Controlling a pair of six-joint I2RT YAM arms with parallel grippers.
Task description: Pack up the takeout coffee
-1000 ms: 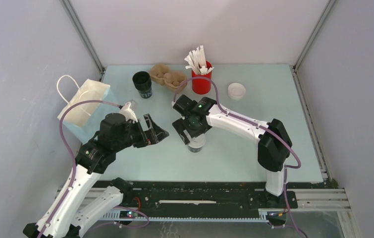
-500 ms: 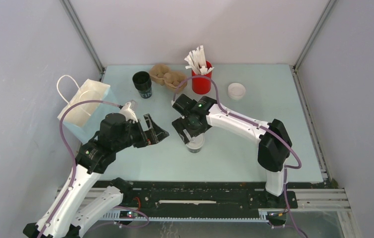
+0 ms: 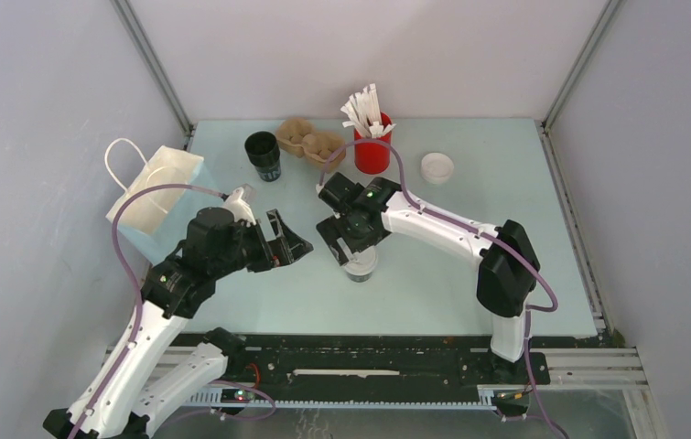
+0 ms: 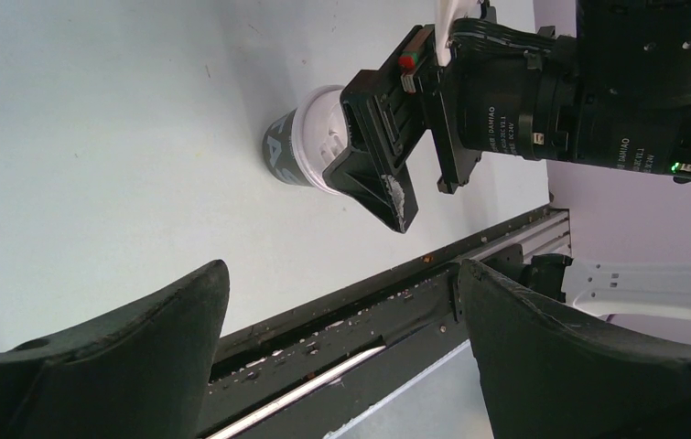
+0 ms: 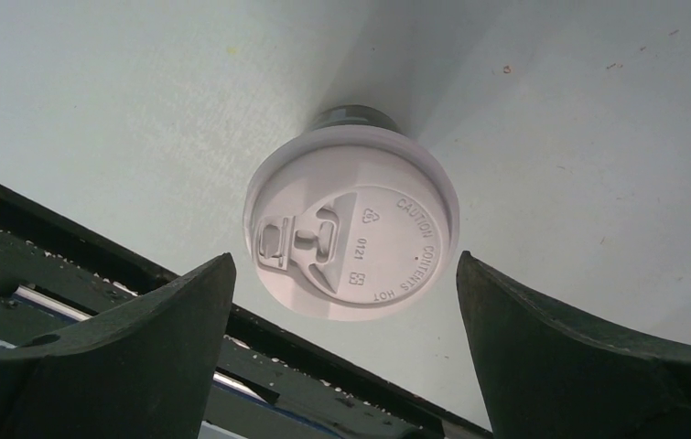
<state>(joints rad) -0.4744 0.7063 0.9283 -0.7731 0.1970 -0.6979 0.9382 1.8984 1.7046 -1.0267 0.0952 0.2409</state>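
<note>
— Lower centre of the overhead view, item one: what stands there?
— Item: takeout coffee (image 3: 362, 268). Dark cup, white lid (image 5: 352, 240) pressed on, upright on the table (image 3: 433, 293). Status: not packed. Nothing grips it.
— Right gripper?
— Right gripper (image 5: 345, 265): directly above the cup, jaws spread wide to either side of the lid, no contact visible. Empty.
— Left gripper?
— Left gripper (image 4: 343, 270): just left of the cup in the overhead view, jaws likewise wide apart, holding nothing, pointed toward the cup.
— Destination?
— Item: paper bag (image 3: 154, 206), mouth open, at the left edge of the frame beside the side wall (image 3: 48, 137). Contents: cannot tell. Judged progress: early. The lid is on, but grasp, carry and lowering into the bag are all left.
— Edges?
— Front edge of the table and the black rail (image 3: 369, 361) lie near the cup on its lower side. In the right wrist view the rail shows just beside the lid. Little margin downward.
— Open room?
— Bare table to the right of the cup and above it. Leftward, the left gripper sits between cup and bag; judged, it would have to give way or take the cup itself. Back row, upper part of the frame: lidless black cup (image 3: 264, 155), cardboard carrier (image 3: 311, 142), red holder (image 3: 372, 154) with stirrers (image 3: 364, 105), loose white disc (image 3: 437, 167). All well apart from the coffee.
</note>
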